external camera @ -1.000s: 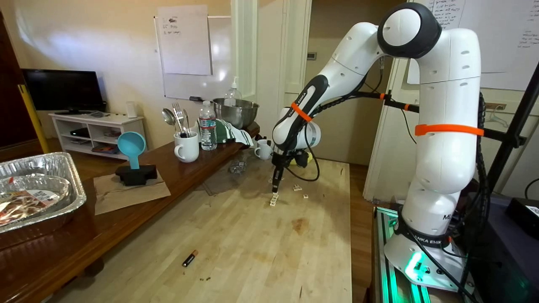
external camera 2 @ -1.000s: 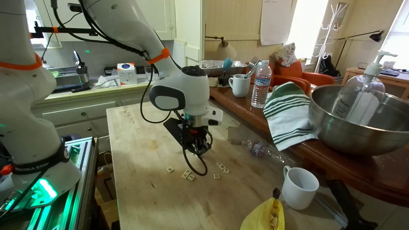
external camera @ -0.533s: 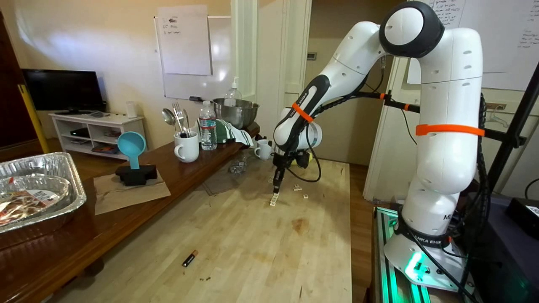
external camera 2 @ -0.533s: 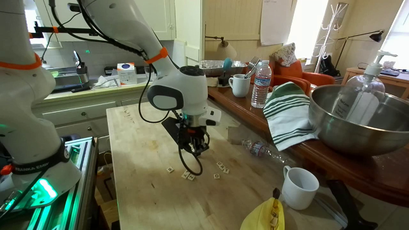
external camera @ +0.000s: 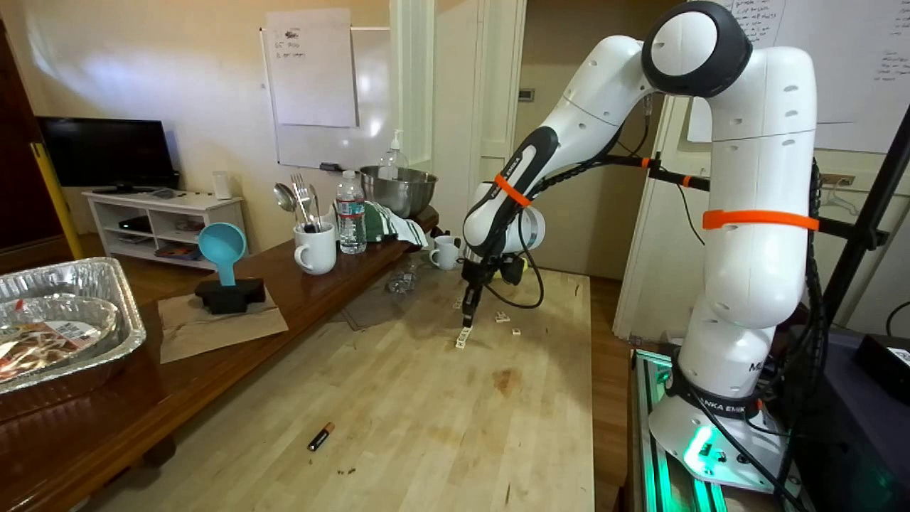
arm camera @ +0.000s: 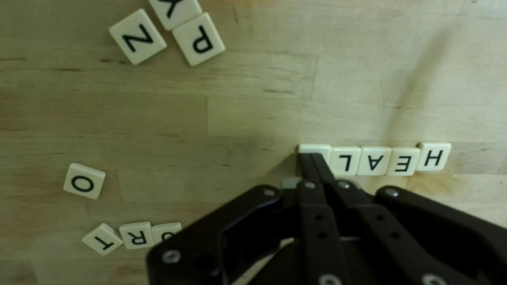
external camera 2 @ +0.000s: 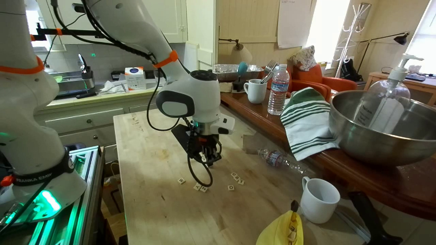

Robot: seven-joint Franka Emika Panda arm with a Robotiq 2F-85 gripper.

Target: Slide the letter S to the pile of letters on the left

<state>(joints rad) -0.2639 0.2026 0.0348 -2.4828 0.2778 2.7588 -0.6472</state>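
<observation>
The claw [arm camera: 311,156] is pointed down at the tabletop [arm camera: 245,114], its 2 fingers held together. An end tile [arm camera: 314,148] is partly covered by its tips; its face is hidden, so whether this is the letter S cannot be told, and contact cannot be made out. Against the end tile, to the claw's right in the wrist view, 4 more are lined up side by side: tile L [arm camera: 344,161], tile A [arm camera: 373,161], tile E [arm camera: 403,161] and tile H [arm camera: 433,156], the last set slightly out of line. Farther off, above and left of the claw in that view, tile P [arm camera: 199,39] is seen beside 2 other tiles [arm camera: 138,37], 1 of them cut off at the edge. Below and left of the claw, a half-hidden tile [arm camera: 164,230], tile R [arm camera: 136,235] and tile T [arm camera: 102,239] are laid in a short string, with tile O [arm camera: 84,181] set apart, nearer the level of the claw's tips. Beyond these, in an exterior view, a lying plastic bottle [external camera 2: 275,158], a white mug [external camera 2: 320,200] and a yellow pouch [external camera 2: 279,231] are shown.
</observation>
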